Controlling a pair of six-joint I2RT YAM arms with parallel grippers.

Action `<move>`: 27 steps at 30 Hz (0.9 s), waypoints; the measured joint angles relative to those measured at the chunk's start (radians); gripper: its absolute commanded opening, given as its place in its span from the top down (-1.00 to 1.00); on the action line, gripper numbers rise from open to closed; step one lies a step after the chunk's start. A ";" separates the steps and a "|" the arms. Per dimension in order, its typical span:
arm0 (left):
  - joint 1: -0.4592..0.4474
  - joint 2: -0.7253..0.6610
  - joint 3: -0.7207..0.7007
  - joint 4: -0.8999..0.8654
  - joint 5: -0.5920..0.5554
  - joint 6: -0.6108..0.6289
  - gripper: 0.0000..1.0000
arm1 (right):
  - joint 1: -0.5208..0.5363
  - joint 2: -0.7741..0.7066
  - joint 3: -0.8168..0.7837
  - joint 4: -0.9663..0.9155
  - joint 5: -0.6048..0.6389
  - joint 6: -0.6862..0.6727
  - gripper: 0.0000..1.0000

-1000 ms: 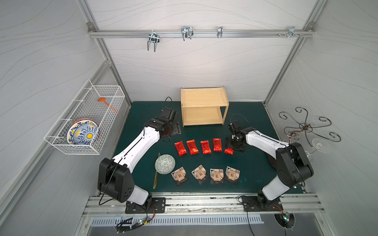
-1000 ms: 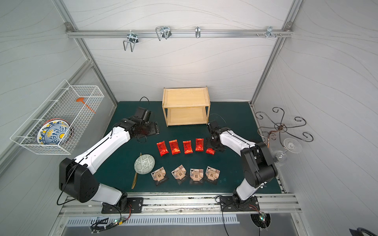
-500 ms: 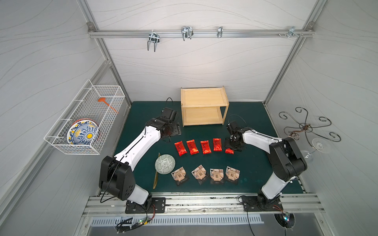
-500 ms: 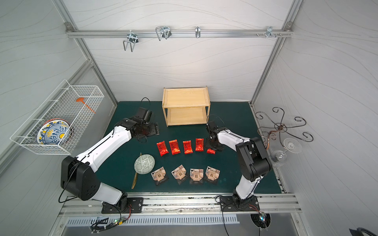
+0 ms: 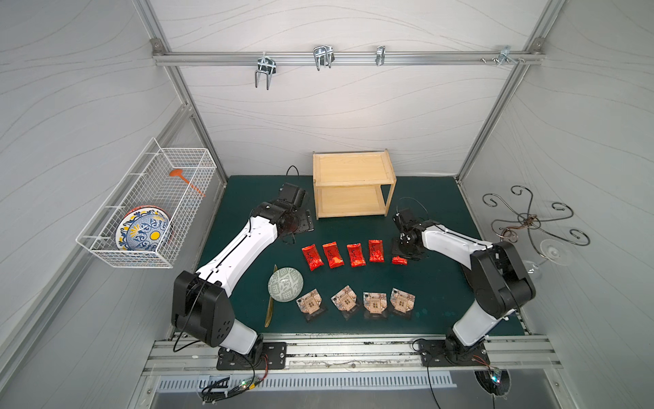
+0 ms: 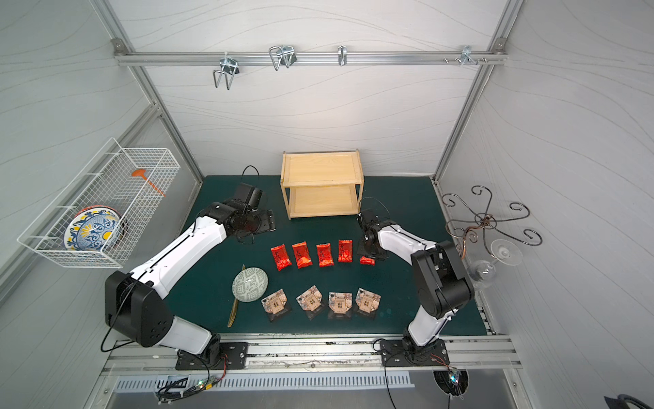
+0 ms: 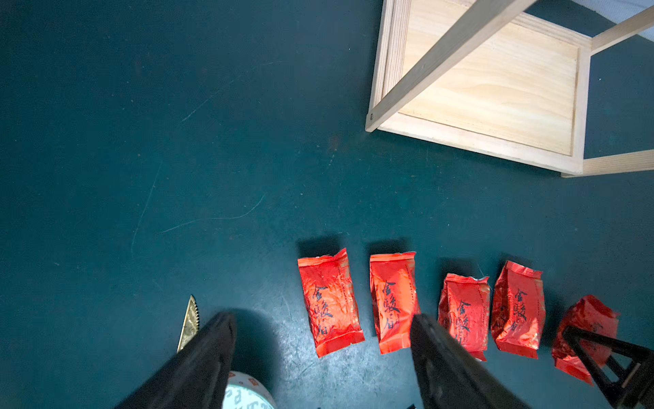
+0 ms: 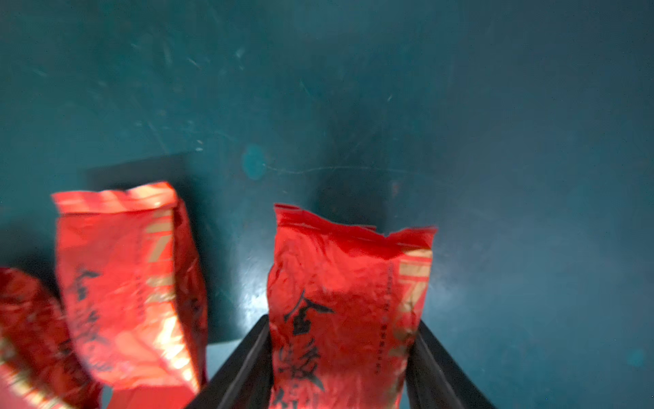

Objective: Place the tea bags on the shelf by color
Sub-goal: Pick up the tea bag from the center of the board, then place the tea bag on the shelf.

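Right wrist view: the right pincer (image 8: 343,322) has its two black fingers (image 8: 247,357) pressed against the long sides of one red sachet (image 8: 346,283), which fills the gap between them, so the pincer is closed on it. The sachet's free end points out over the green bench (image 8: 495,141); whether it has left the surface cannot be told. A second red sachet (image 8: 124,283) lies just beside it.

In both top views the gripped sachet is at the right end of the red row, half hidden beneath the pincer. The four other red sachets (image 5: 355,255) lie side by side to its left. Nearer the robot's bases, four tan pouches (image 5: 346,299) form a second row. A round green-patterned bowl (image 5: 285,284) stands just left of them, with a thin gold utensil (image 5: 270,308) at its edge. The wooden shelf (image 5: 350,169) stands at the back of the bench, behind both rows and apart from them.

In the left wrist view the left pincer (image 7: 322,315) hangs above the bench near the left end of the red row, fingers spread wide and gripping nothing.
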 measured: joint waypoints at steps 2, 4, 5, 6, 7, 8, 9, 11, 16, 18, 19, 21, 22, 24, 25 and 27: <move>0.000 0.000 0.008 -0.010 0.000 0.002 -0.65 | 0.000 -0.050 0.007 -0.020 0.008 -0.013 -0.16; 0.000 0.000 0.019 -0.021 0.000 0.003 -0.65 | 0.000 -0.099 0.036 -0.050 0.015 -0.025 -0.15; 0.000 0.000 0.025 -0.024 0.000 0.003 -0.65 | 0.000 -0.122 0.063 -0.065 0.016 -0.038 -0.15; 0.000 0.000 0.032 -0.028 0.001 0.004 -0.65 | 0.000 -0.141 0.093 -0.076 0.018 -0.047 -0.14; 0.000 0.000 0.037 -0.029 0.002 0.005 -0.65 | 0.001 -0.156 0.129 -0.086 0.020 -0.060 -0.13; 0.000 0.000 0.043 -0.031 0.004 0.005 -0.65 | 0.001 -0.165 0.172 -0.097 0.022 -0.075 -0.13; 0.000 0.000 0.050 -0.033 0.006 0.005 -0.65 | 0.001 -0.168 0.224 -0.103 0.023 -0.092 -0.13; 0.000 0.000 0.060 -0.032 0.013 0.005 -0.65 | 0.001 -0.161 0.313 -0.108 0.024 -0.129 -0.13; 0.000 0.006 0.077 -0.030 0.034 0.004 -0.64 | 0.001 -0.062 0.572 -0.105 0.023 -0.238 -0.14; -0.001 0.026 0.098 -0.030 0.045 0.004 -0.64 | -0.003 0.010 0.678 -0.097 0.011 -0.282 -0.14; -0.002 0.037 0.107 -0.029 0.048 0.005 -0.64 | -0.004 0.040 0.716 -0.094 0.006 -0.296 -0.14; -0.005 0.055 0.119 -0.027 0.052 0.005 -0.64 | -0.008 0.112 0.798 -0.086 -0.013 -0.330 -0.14; -0.005 0.060 0.120 -0.024 0.053 0.006 -0.64 | -0.009 0.140 0.830 -0.085 -0.021 -0.344 -0.14; -0.007 0.067 0.120 -0.025 0.055 0.006 -0.64 | -0.011 0.213 0.905 -0.084 -0.036 -0.374 -0.14; -0.007 0.069 0.120 -0.024 0.056 0.006 -0.64 | -0.011 0.240 0.934 -0.084 -0.039 -0.386 -0.14; -0.008 0.073 0.120 -0.024 0.058 0.006 -0.64 | -0.013 0.301 1.000 -0.089 -0.042 -0.410 -0.14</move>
